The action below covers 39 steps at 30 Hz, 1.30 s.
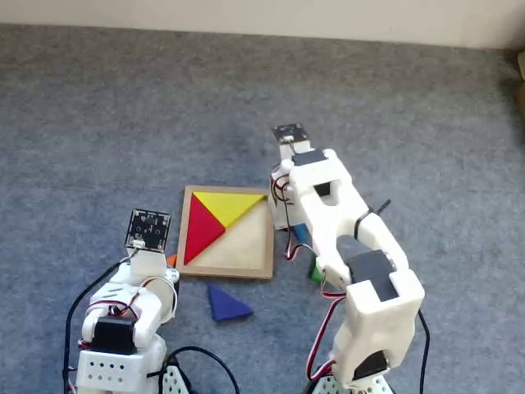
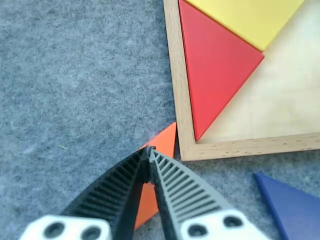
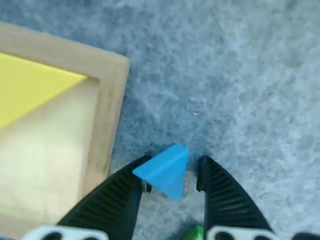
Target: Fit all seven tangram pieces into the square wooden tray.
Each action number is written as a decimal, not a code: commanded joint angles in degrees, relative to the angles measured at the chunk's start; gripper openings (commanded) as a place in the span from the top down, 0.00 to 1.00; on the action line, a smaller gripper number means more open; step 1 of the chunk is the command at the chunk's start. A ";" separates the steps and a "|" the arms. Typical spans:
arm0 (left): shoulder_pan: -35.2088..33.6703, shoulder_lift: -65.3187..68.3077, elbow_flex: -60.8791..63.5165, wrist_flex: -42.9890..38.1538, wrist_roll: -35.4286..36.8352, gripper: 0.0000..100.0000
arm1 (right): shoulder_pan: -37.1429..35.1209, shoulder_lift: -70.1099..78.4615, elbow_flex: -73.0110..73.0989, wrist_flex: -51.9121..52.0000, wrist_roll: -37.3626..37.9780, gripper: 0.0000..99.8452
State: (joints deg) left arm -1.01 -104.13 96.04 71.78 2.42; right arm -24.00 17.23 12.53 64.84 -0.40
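Grey carpet (image 1: pixel 123 107) covers the whole work surface. On it lies the square wooden tray (image 1: pixel 225 272), pale with a raised rim, part filled. A large yellow triangle (image 1: pixel 230 205) and a large red triangle (image 1: pixel 199 234) lie flat inside it, meeting along one edge, and the rest of the floor is bare wood. A dark blue triangle (image 1: pixel 226 304) lies on the carpet just outside the tray.

The left gripper (image 2: pixel 149 152) has its fingers pressed together, tips over an orange piece (image 2: pixel 165 142) that lies beside the tray's corner.

The right gripper (image 3: pixel 174 162) has its fingers spread, with a light blue piece (image 3: pixel 165 170) between them, close to one finger. A green piece (image 3: pixel 194 232) peeks out behind the fingers.
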 commanded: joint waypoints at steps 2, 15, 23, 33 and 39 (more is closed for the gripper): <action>-0.04 0.04 1.19 0.26 0.53 0.99 | -0.22 -0.22 -2.86 -0.57 -0.44 0.85; -0.04 0.04 1.19 0.26 0.53 0.99 | -0.40 -2.07 -2.86 1.63 5.19 1.00; -0.04 0.04 1.19 0.26 0.53 0.99 | -2.77 -15.69 -1.54 5.49 5.27 1.00; -0.04 0.04 1.19 0.26 0.53 0.99 | -12.88 -18.95 6.90 -3.82 4.84 1.00; -0.04 0.04 1.19 0.26 0.53 0.99 | -13.32 -18.95 10.59 -9.19 4.84 1.00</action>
State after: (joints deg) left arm -1.01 -104.13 96.04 71.78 2.42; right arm -36.40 1.67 22.90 58.42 4.26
